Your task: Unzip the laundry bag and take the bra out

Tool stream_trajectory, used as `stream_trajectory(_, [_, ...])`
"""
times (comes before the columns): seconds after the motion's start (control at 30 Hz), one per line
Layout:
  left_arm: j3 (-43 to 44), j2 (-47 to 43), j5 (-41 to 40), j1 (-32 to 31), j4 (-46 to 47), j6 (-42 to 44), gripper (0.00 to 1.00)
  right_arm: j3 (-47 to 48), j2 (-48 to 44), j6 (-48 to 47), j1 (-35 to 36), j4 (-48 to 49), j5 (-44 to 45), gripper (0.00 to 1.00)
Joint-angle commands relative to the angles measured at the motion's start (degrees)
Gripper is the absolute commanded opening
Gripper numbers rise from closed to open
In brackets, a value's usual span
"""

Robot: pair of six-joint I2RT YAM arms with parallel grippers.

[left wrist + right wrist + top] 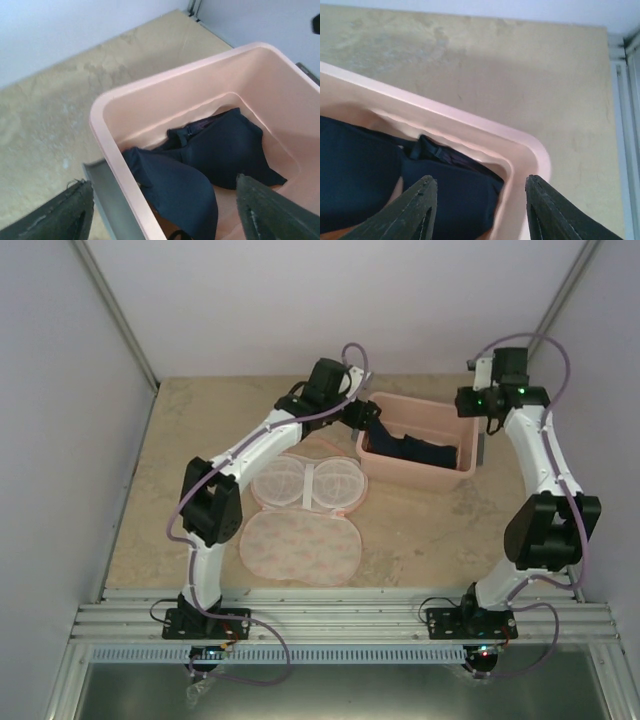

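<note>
Showing a mottled beige surface (pixel 140 510) boxed in by plain white walls (pixel 300 310), with an aluminium rail (pixel 340 618) running along the near edge.

Listing the laundry bag (pixel 300 548) as lying flat and unzipped at centre-left of the surface. Noting it folded open in two lobed halves: the printed pink-cream half nearer the rail, the pale two-cup half just behind it, the two meeting along one edge.

Placing the pink plastic tub (pixel 410 475) just beside the bag's far half, to the right and slightly behind it.

Logging the bra (pixel 220 150), dark navy, as lying crumpled on the tub's floor, outside the bag. Noting one cup overlapping the other, with a thin strap and small fitting showing near the middle.

Recording the left hand (pixel 162 182) as hanging over the tub's left end with fingers spread wide. Noting one finger outside the tub wall and the other above the tub's inside, gripping nothing.

Recording the right hand (pixel 480 178) as hanging over a rounded corner at the tub's right end with fingers parted. Noting one finger above the bra and the other above the corner rim, pinching nothing, with the fabric lying lower down in the tub.
</note>
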Motion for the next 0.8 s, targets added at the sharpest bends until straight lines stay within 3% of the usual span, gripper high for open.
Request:
stream_trajectory(0.0, [5.52,-4.16,0.01,-0.39,-2.84,2.88,0.84,3.01,-1.94,-3.18,5.62,-2.72,2.25,0.53])
stream_trajectory(0.13, [6.19,-8.85,-2.36,-0.27,-7.43,5.28,0.98,3.45,-5.05,-3.6,10.18,-2.72,2.03,0.74])
stream_trajectory(0.2, [5.44,-11.45,-3.06,0.15,-10.16,6.07,0.99,3.46,-6.76,-4.04,12.61,-2.69,0.19,0.94])
stream_trajectory(0.23, [4.67,-13.03,-3.11,0.56,-11.31,5.98,0.99,3.33,-7.78,-4.88,14.21,-2.72,-2.32,0.97])
stream_trajectory(0.4, [-3.47,-22.37,-0.93,5.82,-13.11,-0.59,0.99,0.48,-12.13,-7.8,24.79,-0.95,-11.05,0.98])
stream_trajectory(0.53, [-15.66,-31.18,3.35,12.24,-11.23,-6.42,0.99,-5.75,-16.15,-9.84,35.55,4.15,-16.28,0.98])
stream_trajectory(0.77, [-36.84,-43.45,8.78,25.68,-6.15,-13.57,0.99,-25.66,-19.75,-20.1,59.42,15.29,-11.57,0.98])
